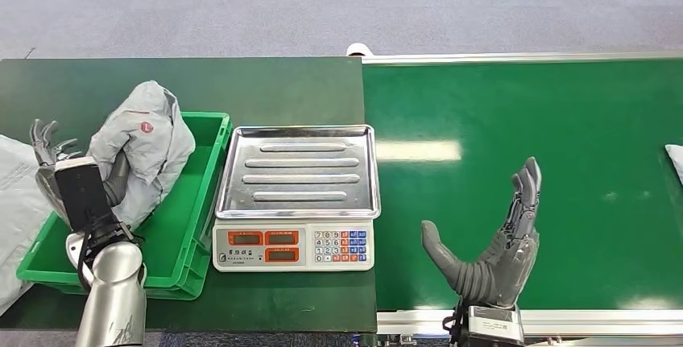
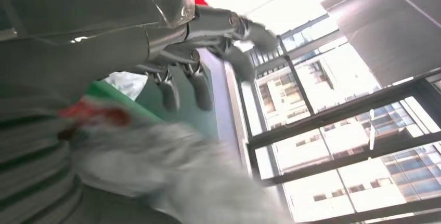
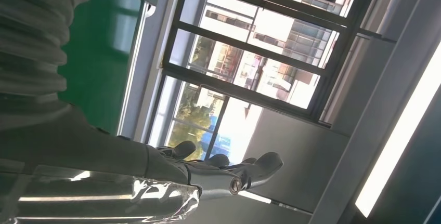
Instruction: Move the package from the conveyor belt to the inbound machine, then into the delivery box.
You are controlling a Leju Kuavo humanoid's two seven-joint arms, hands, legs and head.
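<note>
Dark green surface is carrying a green box (image 1: 189,258); the left hand (image 1: 88,182), fingers releasing the grey package (image 1: 149,150), is hanging over it, while the right hand (image 1: 495,242) is spreading empty fingers.

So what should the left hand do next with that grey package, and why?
Probably leave it and move away. The left hand has released the grey package into the green bin, past the bare scale tray. The right hand waits open over the belt.
</note>
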